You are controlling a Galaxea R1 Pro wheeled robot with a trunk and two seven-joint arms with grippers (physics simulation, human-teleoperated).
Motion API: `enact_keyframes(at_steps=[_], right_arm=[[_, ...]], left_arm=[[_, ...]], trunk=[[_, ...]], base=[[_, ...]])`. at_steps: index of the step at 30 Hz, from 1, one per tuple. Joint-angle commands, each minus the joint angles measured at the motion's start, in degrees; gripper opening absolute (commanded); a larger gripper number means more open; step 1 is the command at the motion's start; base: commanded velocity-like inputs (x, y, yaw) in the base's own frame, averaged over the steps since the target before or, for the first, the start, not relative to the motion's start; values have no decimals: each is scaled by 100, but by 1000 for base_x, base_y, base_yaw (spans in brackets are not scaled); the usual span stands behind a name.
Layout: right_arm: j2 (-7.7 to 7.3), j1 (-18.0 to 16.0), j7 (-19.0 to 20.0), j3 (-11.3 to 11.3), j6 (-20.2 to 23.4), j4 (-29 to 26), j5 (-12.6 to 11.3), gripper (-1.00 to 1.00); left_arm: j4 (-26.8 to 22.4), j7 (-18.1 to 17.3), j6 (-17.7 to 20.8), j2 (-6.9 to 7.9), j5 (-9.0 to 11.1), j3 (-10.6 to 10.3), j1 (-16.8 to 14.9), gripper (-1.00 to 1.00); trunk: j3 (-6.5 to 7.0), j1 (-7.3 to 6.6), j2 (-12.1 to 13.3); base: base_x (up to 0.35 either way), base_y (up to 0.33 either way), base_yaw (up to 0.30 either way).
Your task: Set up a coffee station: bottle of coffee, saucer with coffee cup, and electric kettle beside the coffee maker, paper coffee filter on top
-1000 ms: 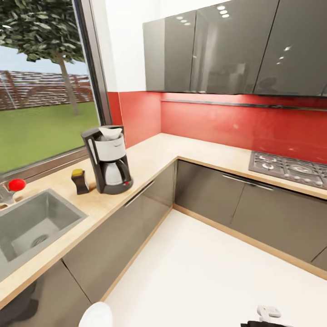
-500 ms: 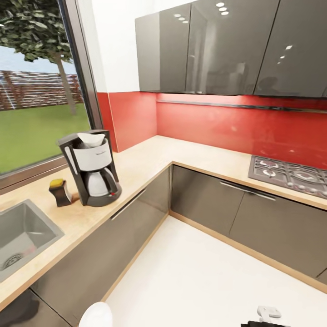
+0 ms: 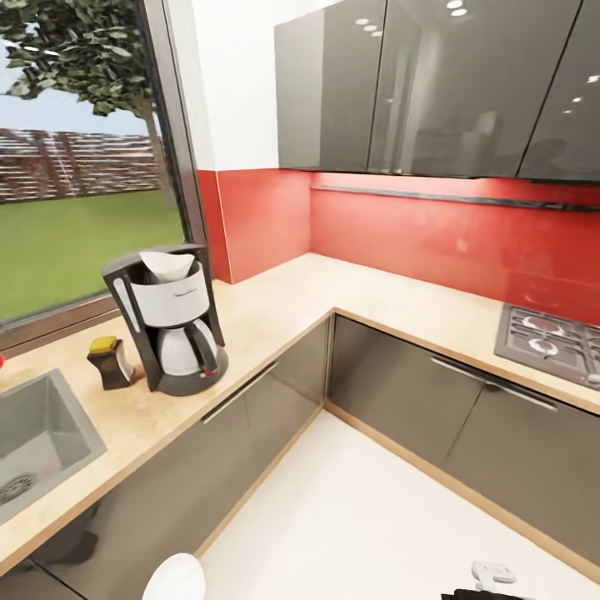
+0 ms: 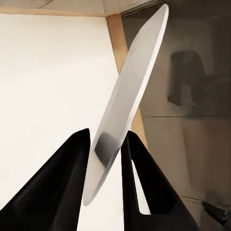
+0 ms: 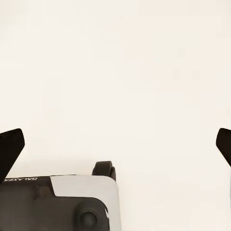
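From the head camera, the counter [image 3: 275, 304] runs in an L around the kitchen corner, wood-toned over grey cabinet fronts. The coffee maker [image 3: 167, 318] stands upright on it at about 9 o'clock in the view, black and white, with a paper coffee filter [image 3: 167, 264] sitting in its top. Just beside it, on the 9 o'clock side, stands the bottle of coffee [image 3: 111, 362], dark with a yellow cap (it looks slightly tilted). Further toward 8 o'clock, the sink [image 3: 37, 433] is sunk into the counter. The gas hob [image 3: 552, 340] lies at 3 o'clock, well apart from the coffee maker. A window [image 3: 83, 167] fills the wall behind the sink side. At 7 o'clock a rounded white edge of the saucer [image 3: 173, 577] pokes up from the bottom border, over the pale floor [image 3: 350, 508].

In the left wrist view, the left claw [image 4: 107, 149] is pinched on the saucer [image 4: 126, 103], one black finger on each face of the thin white disc, which stands edge-on and tilted above the floor beside a cabinet front [image 4: 192, 96].

In the right wrist view, the right claw [image 5: 115, 144] is spread wide with nothing between its fingertips [image 5: 10, 147], over bare floor; part of the robot's base [image 5: 62, 202] with a caster wheel shows below it.
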Motion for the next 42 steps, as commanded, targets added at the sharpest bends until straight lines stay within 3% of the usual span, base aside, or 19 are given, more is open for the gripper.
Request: enact_keyframes(at_steps=[1, 11, 21, 32, 42], right_arm=[[-5, -1, 17, 42, 25, -9, -60, 100], [7, -1, 16, 28, 33, -26, -84, 100], [7, -1, 17, 26, 33, -26, -86, 100], [7, -1, 17, 33, 34, -26, -86, 100], [7, -1, 17, 35, 34, -26, -86, 100]], left_arm=[[2, -24, 54, -1, 18, 31, -6, -100], [9, -24, 58, 2, 18, 65, -6, -100], [117, -26, 53, 8, 23, 76, -6, -100], [248, -33, 51, 8, 35, 85, -6, -100], [248, -33, 51, 8, 116, 80, -6, -100]], trunk=[[-12, 6, -11], [-12, 6, -11], [-12, 6, -11], [-12, 6, -11], [2, 6, -11]], base=[[306, -196, 276], [291, -197, 261], [257, -197, 24], [20, -202, 5], [0, -102, 220]])
